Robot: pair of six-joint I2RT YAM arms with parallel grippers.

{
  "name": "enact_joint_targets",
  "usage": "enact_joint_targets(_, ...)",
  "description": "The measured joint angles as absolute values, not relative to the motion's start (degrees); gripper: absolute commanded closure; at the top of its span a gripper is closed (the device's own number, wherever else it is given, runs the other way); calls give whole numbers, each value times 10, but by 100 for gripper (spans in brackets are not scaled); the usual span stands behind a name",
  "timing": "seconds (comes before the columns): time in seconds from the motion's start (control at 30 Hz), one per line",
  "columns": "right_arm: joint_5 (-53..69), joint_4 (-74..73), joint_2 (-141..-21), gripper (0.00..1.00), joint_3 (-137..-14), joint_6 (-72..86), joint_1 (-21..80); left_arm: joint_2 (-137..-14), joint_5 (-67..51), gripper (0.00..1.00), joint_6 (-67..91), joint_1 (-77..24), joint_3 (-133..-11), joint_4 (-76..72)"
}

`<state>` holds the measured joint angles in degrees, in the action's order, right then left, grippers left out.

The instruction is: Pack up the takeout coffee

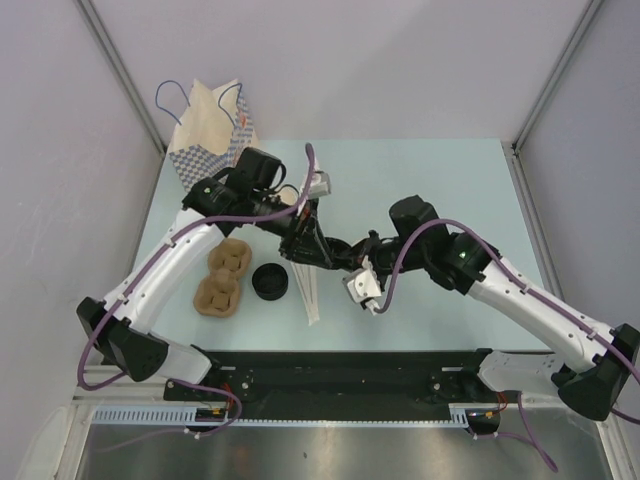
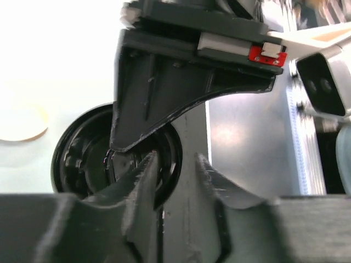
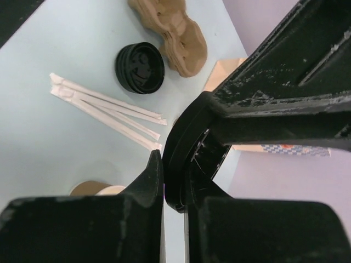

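Pale blue tabletop is filling most of what I am seeing, boxed in by plain grey panels, and both arms are reaching in to meet over its middle. The right gripper is pinching a black lid by its rim, on edge, seemingly to take it over from the other arm. The left gripper is letting go of that same lid, its fingers standing a little apart with the rim at the gap. They are not biting. It is looking like a handover or re-grip, so the lid can be turned flat for pressing onto a cup. As for the takeout coffee, no lidded cup is showing anywhere. Only a tan round rim is peeking out below the right wrist, possibly a cup. A pulp carrier, a lid stack and wrapped straws are lying nearby, and a paper bag is standing at the far left corner, presumably for the packing.
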<state>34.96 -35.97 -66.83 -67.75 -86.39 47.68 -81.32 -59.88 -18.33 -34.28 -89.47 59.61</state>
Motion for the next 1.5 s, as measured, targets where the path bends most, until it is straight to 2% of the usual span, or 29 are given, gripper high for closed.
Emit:
enact_joint_targets(0.07,350,-342,-667,100,-676,-827,466,-813,-604,45,-159,-323,-895,573)
enact_joint_targets(0.1,351,-331,-666,100,-676,-793,456,-812,-610,39,-132,-292,-895,552)
enact_joint_targets(0.17,355,-296,-659,100,-675,-710,430,-811,-615,35,-67,-220,-897,494)
enact_joint_targets(0.2,358,-276,-654,100,-675,-653,412,-811,-613,29,-29,-176,-898,453)
enact_joint_targets(0.27,369,-225,-643,100,-674,-540,373,-811,-590,28,34,-107,-903,369)
enact_joint_targets(0.33,379,-176,-634,100,-675,-417,335,-806,-545,27,82,-78,-908,289)
enact_joint_targets(0.57,473,-2,-644,100,-680,48,210,-723,-461,29,124,-139,-832,131)
enact_joint_targets(0.7,513,68,-673,100,-688,227,176,-702,-423,34,117,-211,-795,80)
enact_joint_targets(0.87,554,83,-675,100,-690,312,179,-702,-372,42,86,-258,-783,64)
enact_joint_targets(1.07,591,70,-675,100,-691,331,193,-699,-342,52,-10,-308,-783,68)
enact_joint_targets(1.5,609,56,-675,100,-690,330,207,-683,-347,60,-65,-350,-778,78)
